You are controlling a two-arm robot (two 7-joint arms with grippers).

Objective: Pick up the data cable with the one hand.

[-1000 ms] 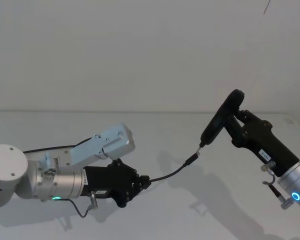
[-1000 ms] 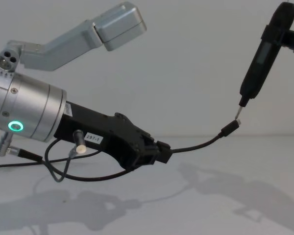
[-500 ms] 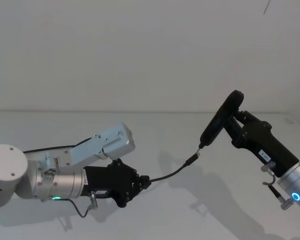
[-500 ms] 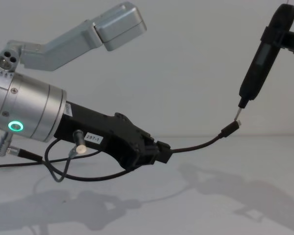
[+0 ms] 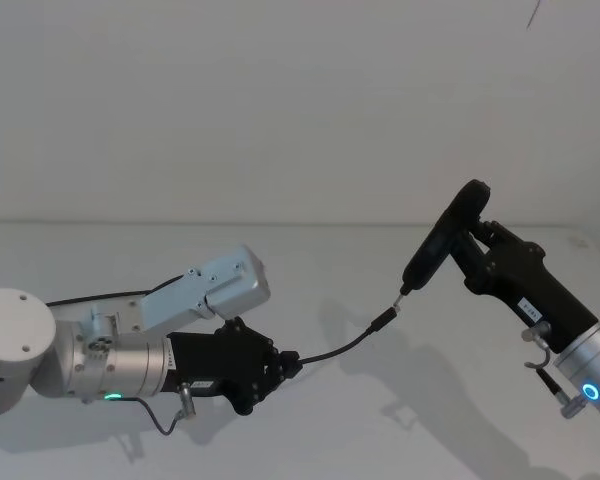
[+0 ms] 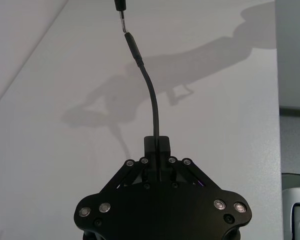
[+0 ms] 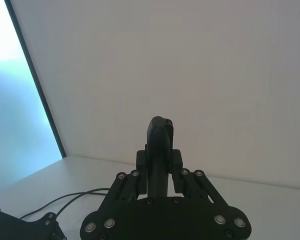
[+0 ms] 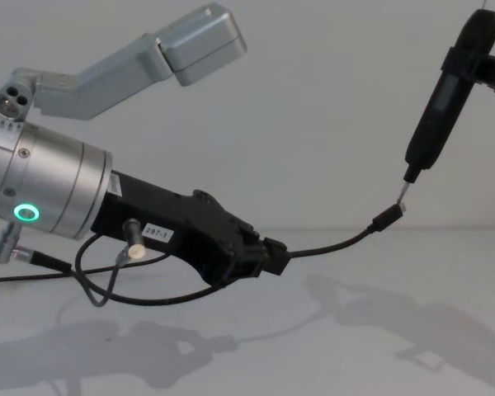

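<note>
The data cable is thin and black and hangs in the air above the white table. My left gripper is shut on its near end. The cable arcs up to a small black plug with a short silver tip. That tip sits just under the metal tip of a slim black pen-like tool. My right gripper is shut on this tool, holding it raised and tilted at the right. In the chest view, the left gripper is at centre.
A short grey wire with a metal connector loops under the left wrist. The white tabletop lies below both arms, with a white wall behind. A bright window pane stands at one side of the right wrist view.
</note>
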